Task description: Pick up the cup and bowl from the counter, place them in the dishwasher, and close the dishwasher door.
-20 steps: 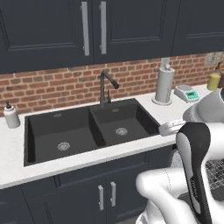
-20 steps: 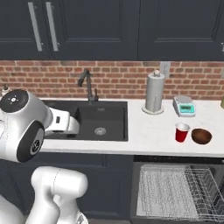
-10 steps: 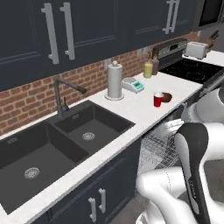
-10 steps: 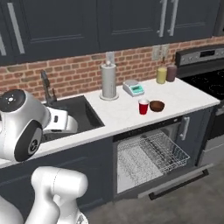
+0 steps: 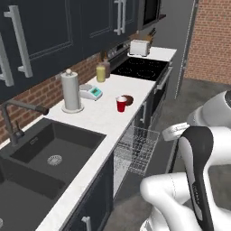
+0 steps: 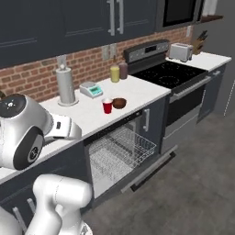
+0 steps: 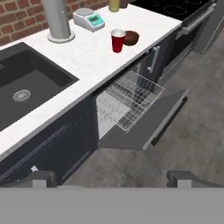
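Hovering well off the tabletop (image 7: pixel 100 57), the open, empty end effector (image 7: pixel 111 178) faces cup (image 7: pixel 117 40) and dishwasher (image 7: pixel 131 105).

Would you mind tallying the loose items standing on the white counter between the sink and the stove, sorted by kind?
Cups: 1, the red cup
Bowls: 1, the dark brown bowl
Bottles: 2, the yellow bottle and the brown bottle
Paper towel rolls: 1, the paper towel roll
Scales: 1, the kitchen scale
Total: 6
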Controlling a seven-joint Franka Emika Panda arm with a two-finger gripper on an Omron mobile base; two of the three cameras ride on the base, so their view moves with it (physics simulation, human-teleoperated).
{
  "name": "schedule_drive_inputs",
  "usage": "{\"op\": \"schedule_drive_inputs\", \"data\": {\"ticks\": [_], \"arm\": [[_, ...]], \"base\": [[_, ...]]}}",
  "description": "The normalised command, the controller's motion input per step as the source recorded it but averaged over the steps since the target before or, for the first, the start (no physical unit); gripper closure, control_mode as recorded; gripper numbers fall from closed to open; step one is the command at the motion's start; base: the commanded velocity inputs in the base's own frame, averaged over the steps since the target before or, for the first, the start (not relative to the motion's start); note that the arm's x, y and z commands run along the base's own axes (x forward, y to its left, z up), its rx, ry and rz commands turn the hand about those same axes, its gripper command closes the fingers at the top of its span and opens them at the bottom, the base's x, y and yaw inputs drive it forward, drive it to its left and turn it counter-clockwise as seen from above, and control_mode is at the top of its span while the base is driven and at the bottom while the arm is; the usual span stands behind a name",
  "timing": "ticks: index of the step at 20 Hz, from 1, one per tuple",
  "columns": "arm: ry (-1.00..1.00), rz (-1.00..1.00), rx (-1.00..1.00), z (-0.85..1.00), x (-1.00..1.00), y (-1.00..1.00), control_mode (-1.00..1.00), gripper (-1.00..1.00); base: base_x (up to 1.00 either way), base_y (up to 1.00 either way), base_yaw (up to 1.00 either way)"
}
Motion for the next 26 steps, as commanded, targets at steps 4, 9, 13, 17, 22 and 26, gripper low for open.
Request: {"op": "schedule_drive_inputs", "data": {"ticks": [4,9,13,17,22,26], "arm": [[0.0,0.0,0.0,0.0,0.0,0.0,1.0,-1.0],[0.0,0.0,0.0,0.0,0.0,0.0,1.0,-1.0],[0.0,0.0,0.0,0.0,0.0,0.0,1.0,-1.0],[0.0,0.0,0.0,0.0,0.0,0.0,1.0,-1.0],[0.0,0.0,0.0,0.0,0.0,0.0,1.0,-1.0],[0.0,0.0,0.0,0.0,0.0,0.0,1.0,-1.0]], "base": [[0.57,0.1,-0.32],[0.43,0.32,-0.12],[0.2,0.81,-0.03],[0.36,0.61,-0.04],[0.46,0.23,-0.28],[0.53,0.05,-0.35]]}}
